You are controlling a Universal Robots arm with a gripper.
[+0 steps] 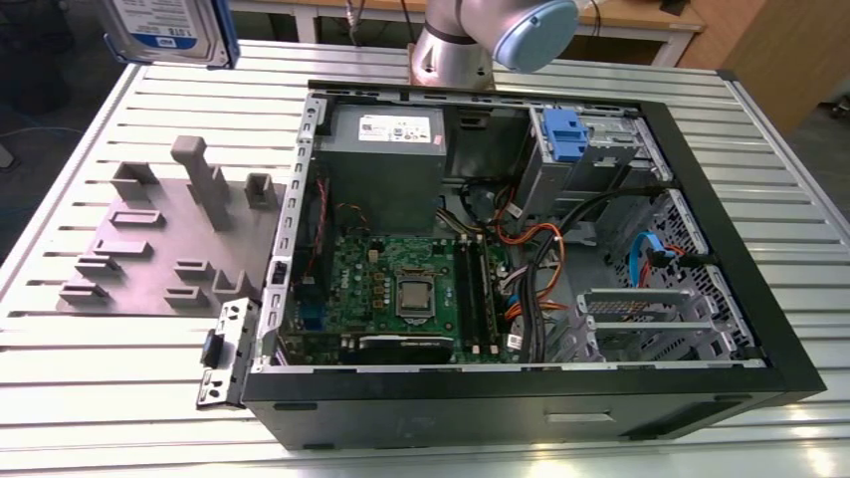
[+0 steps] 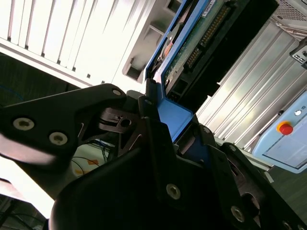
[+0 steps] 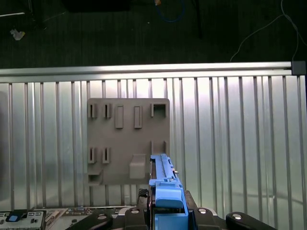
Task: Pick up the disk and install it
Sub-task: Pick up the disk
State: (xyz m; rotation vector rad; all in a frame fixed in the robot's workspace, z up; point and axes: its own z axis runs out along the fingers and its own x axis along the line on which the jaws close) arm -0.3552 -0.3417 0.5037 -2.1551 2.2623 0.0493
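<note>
Your gripper (image 2: 173,125) is clenched on the disk (image 1: 162,30), its black fingers (image 2: 144,112) pinching the blue end tab of the carrier. In the second wrist view the drive juts away from the jaws with its green circuit-board side and connector row in sight. In the exterior view the disk hangs high at the exterior view's left, above the far corner of the slatted table (image 1: 106,378). It is well apart from the posts of the grey slotted holder (image 1: 173,239) and from the rim of the open computer case (image 1: 743,299).

In the first wrist view you look down along the disk's thin edge. Its tip lies over the holder's border, near a raised block. Bare slats run on either side of the holder out to the table's edge rail, with dark floor past it.

Inside the case, another blue-tabbed carrier (image 1: 564,134) sits in the far bay. Cables crowd the space between it and the motherboard (image 1: 398,289). The arm (image 1: 485,40) stands behind the case's far wall.
</note>
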